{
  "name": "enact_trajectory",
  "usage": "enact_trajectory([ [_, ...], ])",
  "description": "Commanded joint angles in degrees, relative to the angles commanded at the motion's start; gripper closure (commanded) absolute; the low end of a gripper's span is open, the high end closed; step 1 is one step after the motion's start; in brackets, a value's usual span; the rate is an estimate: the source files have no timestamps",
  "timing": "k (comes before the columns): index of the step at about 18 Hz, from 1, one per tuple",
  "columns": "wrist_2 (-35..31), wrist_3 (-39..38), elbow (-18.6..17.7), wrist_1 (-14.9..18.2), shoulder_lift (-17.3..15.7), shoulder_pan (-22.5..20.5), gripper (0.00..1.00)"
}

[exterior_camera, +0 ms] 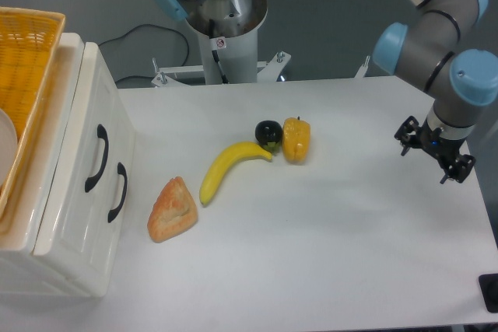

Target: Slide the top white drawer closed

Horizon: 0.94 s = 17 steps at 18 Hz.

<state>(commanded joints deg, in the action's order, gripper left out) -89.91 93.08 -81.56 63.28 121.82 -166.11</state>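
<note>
White glossy plastic fills the left side of the frame: the drawer unit stands at the left edge of the table point(334, 262), and the top white drawer point(92, 114) is the upper of its two fronts, with a black curved handle point(99, 159) on the ridged panel. The lower white drawer point(97, 223) sits just beside it with its own black handle. Both fronts appear to lie in one plane. On top of the unit, in the upper left corner, rests a yellow woven basket point(27, 75).

The gripper point(433, 150) hangs at the far right of the frame, over the table, well apart from the top white drawer, with the whole table width between them. Its two black fingers are spread apart and hold nothing.

Between the gripper and the drawers, near the middle of the frame, lie a banana point(228, 169), a dark round fruit point(268, 133) touching the banana's tip, a yellow pepper point(296, 140) just beside that fruit, and a piece of bread point(172, 209) lower left.
</note>
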Motion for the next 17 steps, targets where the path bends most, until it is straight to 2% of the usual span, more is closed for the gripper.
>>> enact_trajectory([
  [4,0.00,0.17,0.35,-0.09,0.35,-0.35,0.00],
  [8,0.00,0.26,2.02,-1.67,2.98,-1.32,0.00],
  [17,0.00,-0.26,2.90,-1.85,3.87,-1.94,0.00],
])
